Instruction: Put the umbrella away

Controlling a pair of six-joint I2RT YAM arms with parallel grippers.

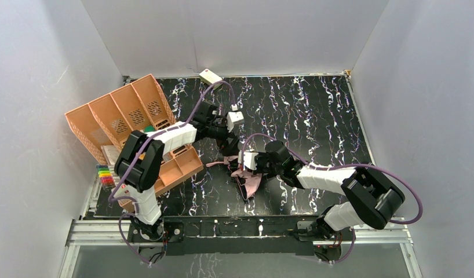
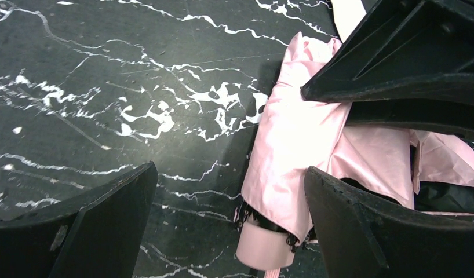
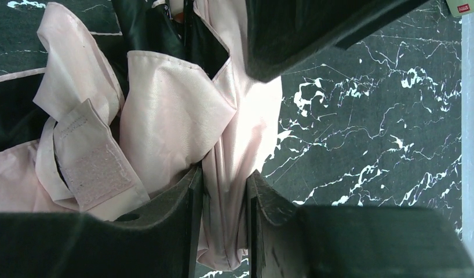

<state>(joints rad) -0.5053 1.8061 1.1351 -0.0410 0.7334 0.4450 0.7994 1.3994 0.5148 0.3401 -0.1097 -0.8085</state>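
Observation:
The umbrella (image 1: 249, 182) lies half folded on the black marble table, just in front of the two arms' meeting point. Its shiny pink fabric (image 2: 298, 139) is bunched, with black lining showing. My left gripper (image 2: 232, 226) hangs open over it, fingers wide on either side of the pink handle (image 2: 263, 246), touching nothing. My right gripper (image 3: 225, 214) is shut on a fold of the pink fabric (image 3: 165, 110), beside the velcro strap (image 3: 95, 168). From above, the left gripper (image 1: 228, 145) sits just behind the right gripper (image 1: 246, 165).
An orange divided basket (image 1: 130, 116) stands tilted at the left, against the wall. A small cream box (image 1: 210, 76) lies at the back edge. Coloured markers (image 1: 105, 174) sit at the near left. White walls close in three sides.

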